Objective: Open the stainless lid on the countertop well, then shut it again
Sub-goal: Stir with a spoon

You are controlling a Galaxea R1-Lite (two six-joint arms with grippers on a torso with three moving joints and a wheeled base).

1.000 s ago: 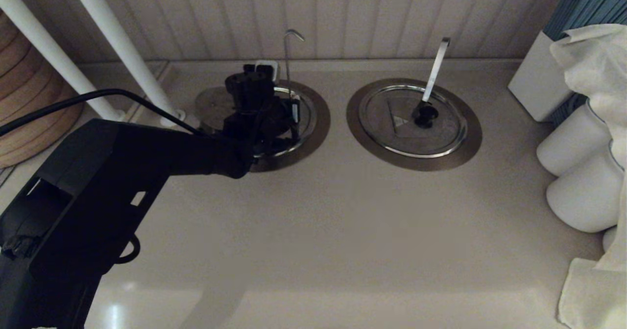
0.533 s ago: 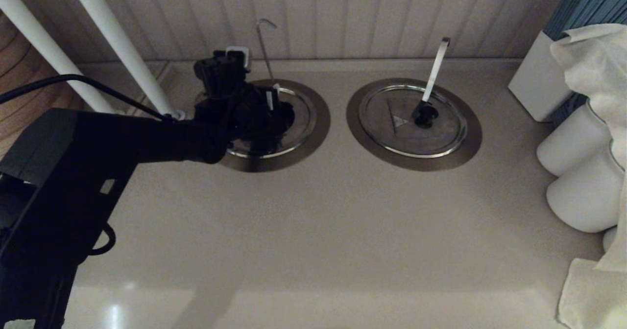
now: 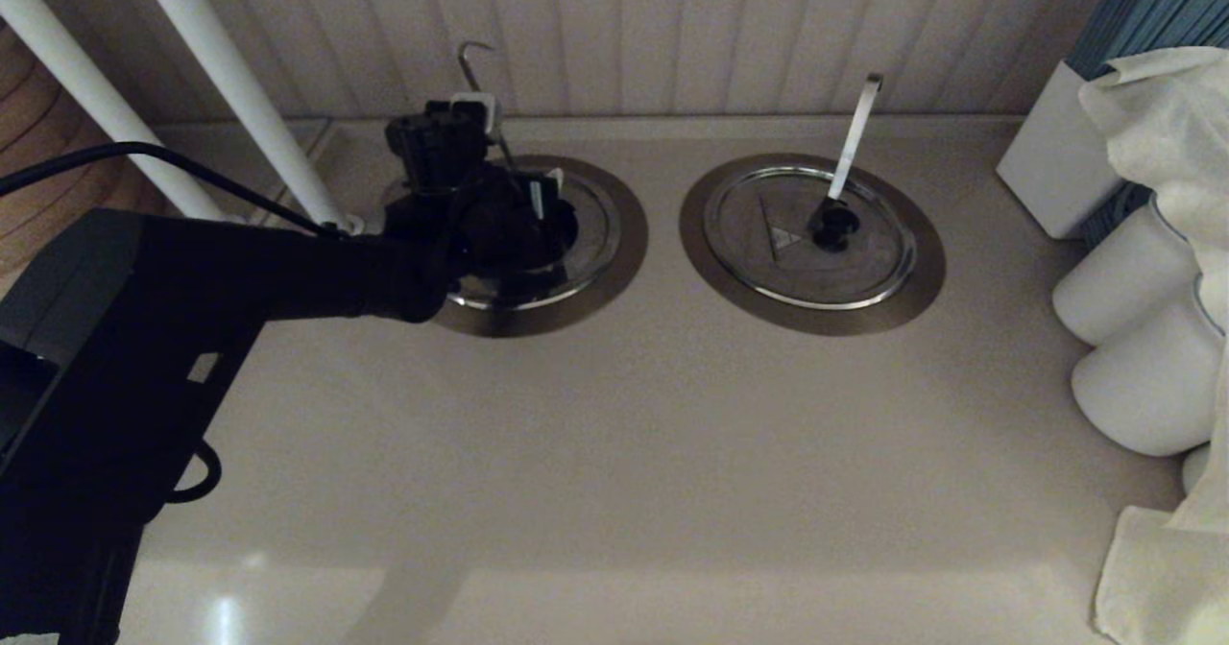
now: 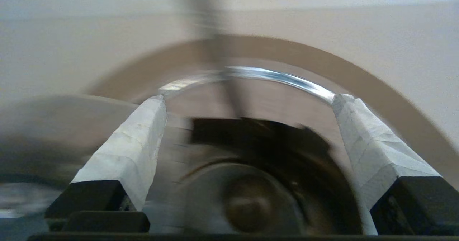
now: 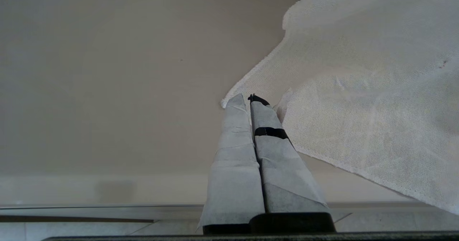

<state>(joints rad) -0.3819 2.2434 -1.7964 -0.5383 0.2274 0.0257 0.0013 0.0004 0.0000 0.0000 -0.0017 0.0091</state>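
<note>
My left gripper point(image 3: 538, 223) reaches over the countertop well point(image 3: 626, 242) at the back left. The stainless lid point(image 3: 588, 230) lies off to the left of the open well, mostly hidden under the gripper. In the left wrist view the gripper point(image 4: 249, 99) is open, its white fingers point(image 4: 125, 151) wide apart over the open well. The slim hook-tipped handle point(image 3: 470, 55) leans to the left behind the gripper. My right gripper point(image 5: 247, 97) is shut and empty at the edge of a white cloth point(image 5: 358, 90), out of the head view.
The twin lid point(image 3: 768, 261) with its broad white handle point(image 3: 855, 131) sits in the right-hand well. Two white poles point(image 3: 230, 88) stand at the back left. A white box point(image 3: 1047, 155), white cylinders point(image 3: 1123, 280) and a draped cloth point(image 3: 1162, 127) crowd the right side.
The lid, off to the left of the well a second ago, is still there. My left gripper moved left and back. The hook-tipped handle swung to the left.
</note>
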